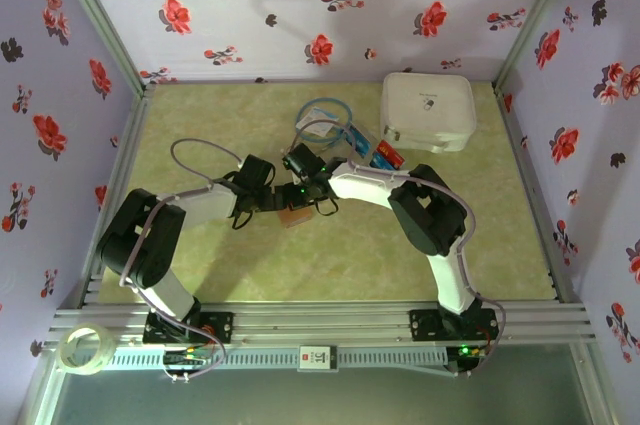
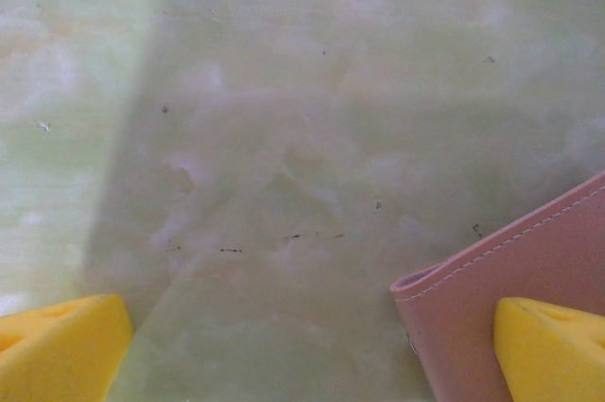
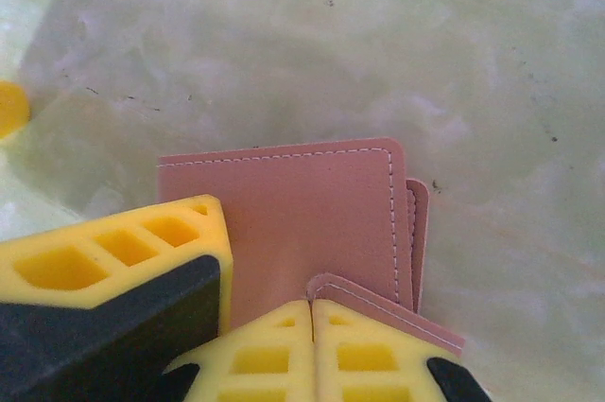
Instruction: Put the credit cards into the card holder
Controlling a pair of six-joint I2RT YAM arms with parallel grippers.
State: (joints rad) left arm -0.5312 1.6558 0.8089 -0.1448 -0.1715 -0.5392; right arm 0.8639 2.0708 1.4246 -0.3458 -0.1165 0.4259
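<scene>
The pinkish-tan card holder [image 1: 295, 217] lies flat on the green table at the middle, where both arms meet. My right gripper [image 3: 313, 312] is shut on one raised flap of the card holder [image 3: 312, 222], lifting that leaf off the rest. My left gripper [image 2: 302, 355] is open, low over the table. One of its yellow fingertips [image 2: 553, 350] lies over a corner of the card holder [image 2: 529, 270], and the other stands over bare table. The same left finger [image 3: 113, 260] shows beside the holder in the right wrist view. The red and blue credit cards [image 1: 386, 156] lie behind the right arm.
A large white square case [image 1: 428, 110] stands at the back right, close to the cards. A white tag with a blue cord loop [image 1: 325, 123] lies behind the grippers. A tape roll [image 1: 85, 348] rests on the front rail at the left. Flowered walls enclose the table.
</scene>
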